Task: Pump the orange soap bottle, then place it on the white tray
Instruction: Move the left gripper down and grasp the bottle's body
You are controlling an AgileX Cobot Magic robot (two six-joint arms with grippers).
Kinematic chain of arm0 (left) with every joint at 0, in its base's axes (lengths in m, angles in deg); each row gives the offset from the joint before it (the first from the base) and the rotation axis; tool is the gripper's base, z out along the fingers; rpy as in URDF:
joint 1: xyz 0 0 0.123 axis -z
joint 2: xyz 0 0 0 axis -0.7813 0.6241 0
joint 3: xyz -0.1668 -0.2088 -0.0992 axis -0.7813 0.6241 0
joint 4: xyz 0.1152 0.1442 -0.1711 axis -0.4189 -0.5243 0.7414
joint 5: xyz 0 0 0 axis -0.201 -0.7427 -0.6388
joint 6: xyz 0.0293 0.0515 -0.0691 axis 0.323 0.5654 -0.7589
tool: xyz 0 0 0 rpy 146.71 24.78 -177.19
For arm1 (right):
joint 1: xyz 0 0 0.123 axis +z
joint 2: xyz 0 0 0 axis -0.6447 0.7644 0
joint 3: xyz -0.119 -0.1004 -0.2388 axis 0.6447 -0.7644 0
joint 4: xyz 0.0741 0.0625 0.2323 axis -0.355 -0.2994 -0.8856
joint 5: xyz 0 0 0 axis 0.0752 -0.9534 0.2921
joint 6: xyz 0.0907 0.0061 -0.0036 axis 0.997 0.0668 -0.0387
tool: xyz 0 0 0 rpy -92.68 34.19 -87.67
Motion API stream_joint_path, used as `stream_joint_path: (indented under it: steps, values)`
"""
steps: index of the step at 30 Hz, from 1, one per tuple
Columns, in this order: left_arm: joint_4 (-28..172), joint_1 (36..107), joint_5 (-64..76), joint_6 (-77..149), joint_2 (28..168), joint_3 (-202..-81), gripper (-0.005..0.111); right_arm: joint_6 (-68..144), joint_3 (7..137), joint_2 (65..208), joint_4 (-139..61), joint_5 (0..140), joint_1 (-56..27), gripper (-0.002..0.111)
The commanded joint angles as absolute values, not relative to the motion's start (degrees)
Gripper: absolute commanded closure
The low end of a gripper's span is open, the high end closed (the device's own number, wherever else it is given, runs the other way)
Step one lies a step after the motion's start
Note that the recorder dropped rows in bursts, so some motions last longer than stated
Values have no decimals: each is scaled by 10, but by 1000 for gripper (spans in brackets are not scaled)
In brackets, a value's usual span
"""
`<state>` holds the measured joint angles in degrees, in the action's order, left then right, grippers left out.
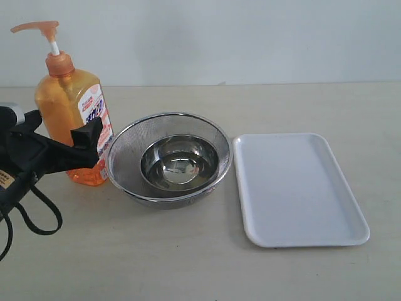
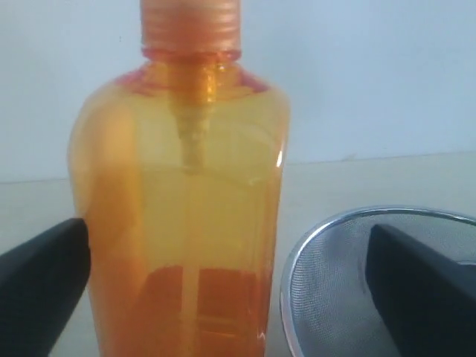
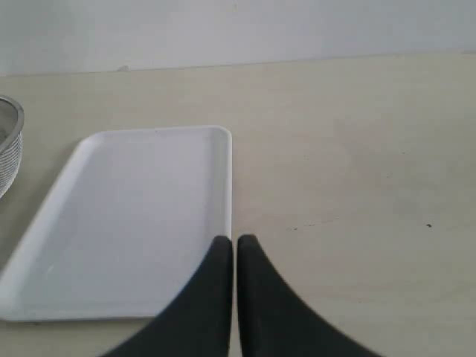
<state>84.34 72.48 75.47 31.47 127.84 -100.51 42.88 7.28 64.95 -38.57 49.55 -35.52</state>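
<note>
Exterior view: the orange soap bottle (image 1: 66,113) is seen upright on the counter (image 1: 200,269) beside a mesh bowl (image 1: 169,160), with the white tray (image 1: 297,188) beyond the bowl. Left wrist view: the jaws of the left gripper (image 2: 230,245) are spread around the bottle. Right wrist view: the jaws of the right gripper (image 3: 236,242) are pressed together, empty, near the tray.

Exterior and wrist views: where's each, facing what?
Left wrist view: on left arm, facing tall translucent orange soap bottle inside open left end effector.
Right wrist view: on right arm, angled down at flat white plastic tray; shut right end effector shows.
Exterior view: off-arm, facing table; left end effector shows; shares bottle with left wrist, tray with right.
</note>
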Motion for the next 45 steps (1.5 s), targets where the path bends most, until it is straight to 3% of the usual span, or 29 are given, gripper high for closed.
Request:
stream_joint_path:
  steps: [1,8,32,45]
  values:
    - [848,727,760,310,1307,-1020,14,427,74,647,-384,497,-356,108]
    - [937,727,760,324,1319,-1024,14,427,74,647,-384,497,-356,108]
    - [906,726,760,362,1326,-1090,14,427,74,647,-384,497,-356,108]
    - [869,684,760,332,1353,-1098,14,427,74,647,-384,497,-356,108]
